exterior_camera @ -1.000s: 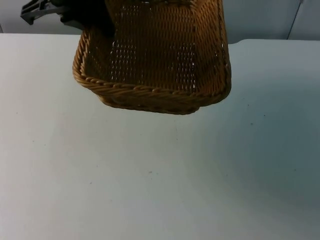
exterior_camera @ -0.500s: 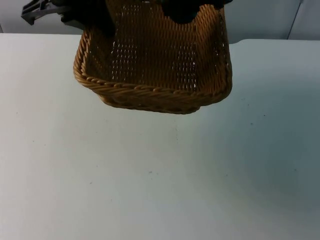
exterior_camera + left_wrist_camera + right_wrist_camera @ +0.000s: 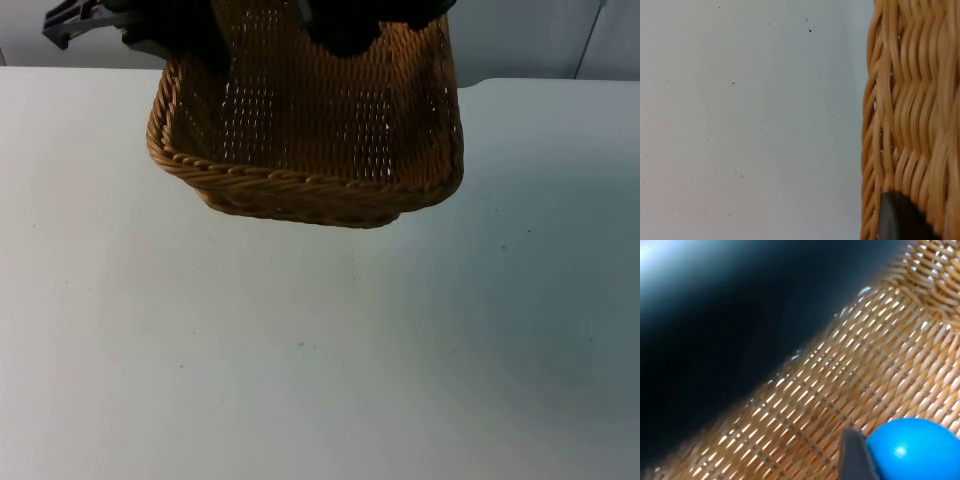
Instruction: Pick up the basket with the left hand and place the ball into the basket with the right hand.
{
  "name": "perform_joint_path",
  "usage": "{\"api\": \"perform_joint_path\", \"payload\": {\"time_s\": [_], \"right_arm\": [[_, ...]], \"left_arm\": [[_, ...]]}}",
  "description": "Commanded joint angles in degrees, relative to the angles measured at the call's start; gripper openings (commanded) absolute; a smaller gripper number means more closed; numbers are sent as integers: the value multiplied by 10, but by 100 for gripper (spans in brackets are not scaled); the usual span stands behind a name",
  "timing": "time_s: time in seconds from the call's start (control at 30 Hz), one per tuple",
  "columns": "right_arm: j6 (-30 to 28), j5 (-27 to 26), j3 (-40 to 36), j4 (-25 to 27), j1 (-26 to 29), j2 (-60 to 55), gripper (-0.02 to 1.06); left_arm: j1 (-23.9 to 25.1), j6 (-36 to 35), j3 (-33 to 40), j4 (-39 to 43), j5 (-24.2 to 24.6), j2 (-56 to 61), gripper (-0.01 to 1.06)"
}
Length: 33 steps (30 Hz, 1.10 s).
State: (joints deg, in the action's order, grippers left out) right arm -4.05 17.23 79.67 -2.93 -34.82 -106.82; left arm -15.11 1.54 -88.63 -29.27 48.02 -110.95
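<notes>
Top view: left hand [image 3: 185, 45] clamped on raised basket [image 3: 310, 190]; right hand [image 3: 875, 450] w/ ball [image 3: 912, 450] inside.

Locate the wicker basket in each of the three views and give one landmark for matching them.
Top view: the basket hangs above the table at upper centre, held at its left rim by the left tool.
Left wrist view: its woven wall, a black fingertip against it.
Right wrist view: its woven floor behind the blue ball.
Shared landmark: the tan wicker weave.
</notes>
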Motion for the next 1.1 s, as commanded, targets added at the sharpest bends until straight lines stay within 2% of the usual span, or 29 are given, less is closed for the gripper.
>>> {"api": "perform_joint_path", "payload": {"time_s": [0.0, 0.5, 0.6, 0.67, 0.73, 0.77, 0.8, 0.93, 0.97, 1.07], "right_arm": [[-7, -5, 5, 2, -3, -5, 0], [-7, 0, 5, 2, -3, -7, 0], [-5, 0, 5, 2, -3, -7, 4], [-5, -1, 5, 2, -3, -7, 20], [-5, -1, 5, 2, -3, -7, 43], [-5, -1, 5, 2, -3, -7, 43], [-5, -1, 5, 2, -3, -7, 54], [-4, -5, 5, 2, -3, -7, 85], [-4, -5, 5, 2, -3, -7, 85], [-4, -9, 5, 2, -3, -7, 104]], "left_arm": [[2, 3, -6, -19, -11, 6, 0], [2, 9, -6, -19, -11, 6, 0], [2, 9, -6, -19, -11, 6, 0], [2, 9, -6, -19, -11, 6, 0], [2, 9, -6, -19, -11, 6, 0], [2, 9, -6, -19, -11, 6, 0], [2, 9, -6, -19, -11, 6, 0], [2, 9, -6, -19, -11, 6, 0], [2, 9, -6, -19, -11, 6, 0], [2, 8, -6, -19, -10, 6, 0]]}}
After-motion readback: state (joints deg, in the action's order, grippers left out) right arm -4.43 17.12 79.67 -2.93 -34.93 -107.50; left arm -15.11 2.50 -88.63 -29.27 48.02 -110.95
